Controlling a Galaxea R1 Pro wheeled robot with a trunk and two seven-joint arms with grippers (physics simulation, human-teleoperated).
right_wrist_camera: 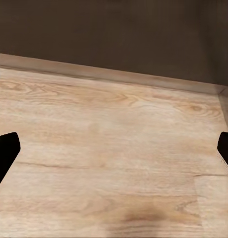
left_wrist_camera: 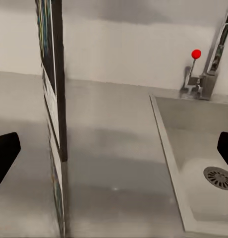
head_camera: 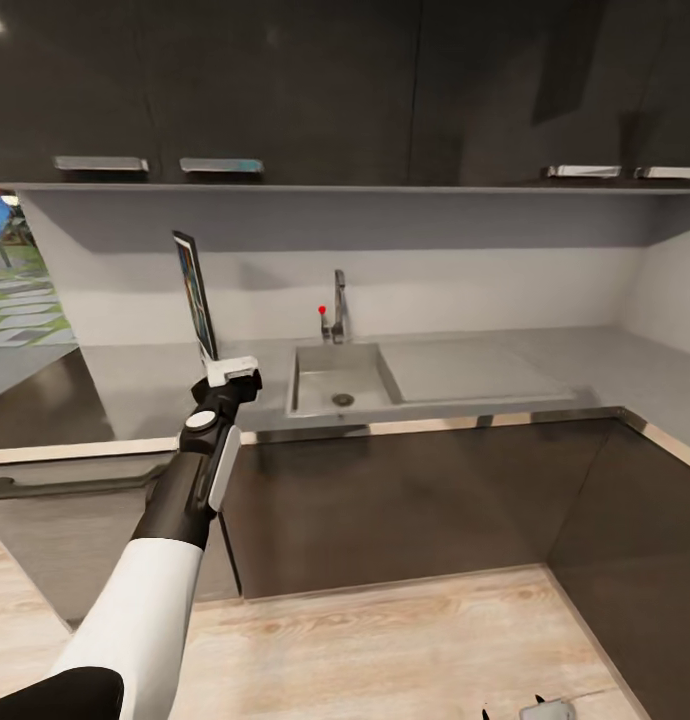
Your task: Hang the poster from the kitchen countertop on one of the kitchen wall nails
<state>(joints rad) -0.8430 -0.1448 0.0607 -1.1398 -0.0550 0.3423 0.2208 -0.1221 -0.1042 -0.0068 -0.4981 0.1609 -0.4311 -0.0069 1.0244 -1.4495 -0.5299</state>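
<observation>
Reaching up from the frame's lower left, the left gripper (head_camera: 231, 370) has its fingers spread wide beside the poster (head_camera: 196, 296), which stands upright, edge-on, on the kitchen countertop (head_camera: 135, 385), left of the sink (head_camera: 340, 378). Low at the bottom edge, the right gripper (right_wrist_camera: 114, 148) gapes wide above the wood floor (right_wrist_camera: 114, 148).

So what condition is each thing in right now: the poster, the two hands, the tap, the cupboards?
Poster: upright on its edge above the kitchen countertop, between the left hand's fingers, which stand wide apart.
Left hand: open, at the poster's lower edge.
Right hand: open, holding nothing, facing the wood floor.
Tap: no water running.
Sink: dry-looking, nothing in it.
Upper cupboards: shut.
</observation>
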